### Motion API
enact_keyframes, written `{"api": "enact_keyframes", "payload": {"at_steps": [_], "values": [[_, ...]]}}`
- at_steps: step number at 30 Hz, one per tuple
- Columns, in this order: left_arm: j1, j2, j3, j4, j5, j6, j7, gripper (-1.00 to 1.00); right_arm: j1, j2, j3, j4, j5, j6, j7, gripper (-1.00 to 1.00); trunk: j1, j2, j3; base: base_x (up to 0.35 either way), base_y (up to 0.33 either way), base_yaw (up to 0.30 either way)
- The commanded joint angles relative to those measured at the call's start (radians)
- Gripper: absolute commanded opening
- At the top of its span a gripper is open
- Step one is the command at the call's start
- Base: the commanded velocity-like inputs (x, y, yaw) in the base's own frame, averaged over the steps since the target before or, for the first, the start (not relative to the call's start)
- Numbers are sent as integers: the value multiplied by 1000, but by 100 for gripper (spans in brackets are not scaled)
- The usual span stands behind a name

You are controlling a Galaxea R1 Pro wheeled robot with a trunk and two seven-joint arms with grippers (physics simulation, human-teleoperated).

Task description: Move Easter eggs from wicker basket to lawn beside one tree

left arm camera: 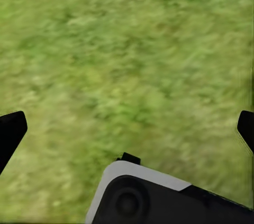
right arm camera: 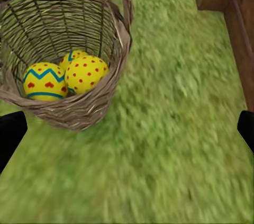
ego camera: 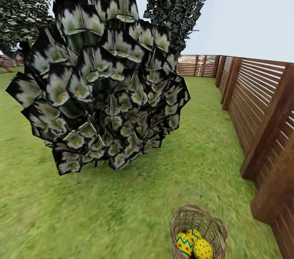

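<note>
Sitting untouched in the round brown woven wicker basket point(right arm camera: 63, 54) on the patchy green lawn point(ego camera: 122, 210), all three yellow patterned Easter eggs point(right arm camera: 66, 75) await removal, both claws spread empty.

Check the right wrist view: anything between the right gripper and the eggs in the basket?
Only the wicker basket itself. Its near wall and braided rim rise in front of the three Easter eggs, which lie at the bottom. The top is open, nothing covers them. The right gripper is open over bare lawn beside the basket.
</note>
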Motion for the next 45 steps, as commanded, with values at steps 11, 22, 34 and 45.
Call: {"api": "enact_keyframes", "payload": {"at_steps": [11, 22, 34, 45], "values": [[0, -26, -7, -37, 8, -8, 9, 100, -1, -3, -8, -1, 7, -3, -1, 100, 8, -16, -8, 62, -106, 53], [0, -31, -6, -43, 8, 11, 15, 100, -1, 0, -8, -2, 7, -3, -1, 100, 51, -93, -42, -55, 0, 0], [0, -44, -8, -545, 4, 573, 69, 100, -1, 1, -8, -169, 6, 9, -9, 100, 97, -177, -80, -98, 0, 0], [-17, -153, -145, -1039, 6, 1013, 331, 100, -191, -6, -11, -396, 3, 468, -96, 100, 139, -254, -115, -1, 0, 0]]}}
